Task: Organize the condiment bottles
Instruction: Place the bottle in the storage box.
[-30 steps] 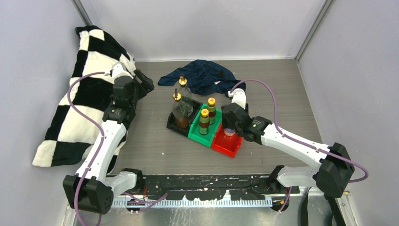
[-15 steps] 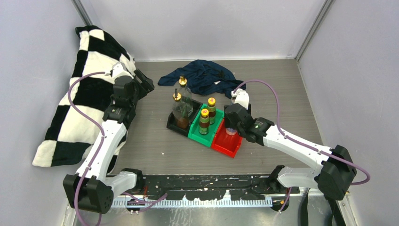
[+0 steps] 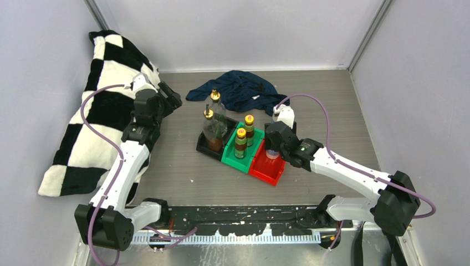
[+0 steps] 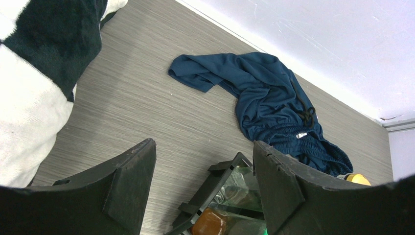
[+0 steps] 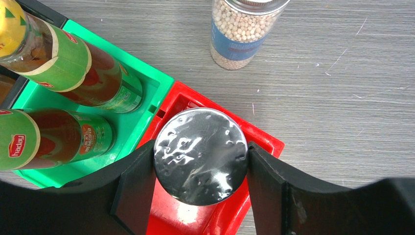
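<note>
Silver-capped and probably light, rigid and slick, the jar [image 5: 200, 147] is sitting at the red bin's [image 5: 266, 142] far end, with your right gripper [image 5: 200, 166] clamping its straight sides, likely the safest hold.

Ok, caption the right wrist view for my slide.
Right gripper clamps a silver-lidded jar over the red bin; two sauce bottles sit in the green bin, a peppercorn jar stands outside.

White arm links [image 3: 119, 177], black joints and bases; purple cables [image 3: 83, 113]; left hand [image 4: 203, 145], right hand [image 5: 199, 152] black, wedge-fingered.
</note>
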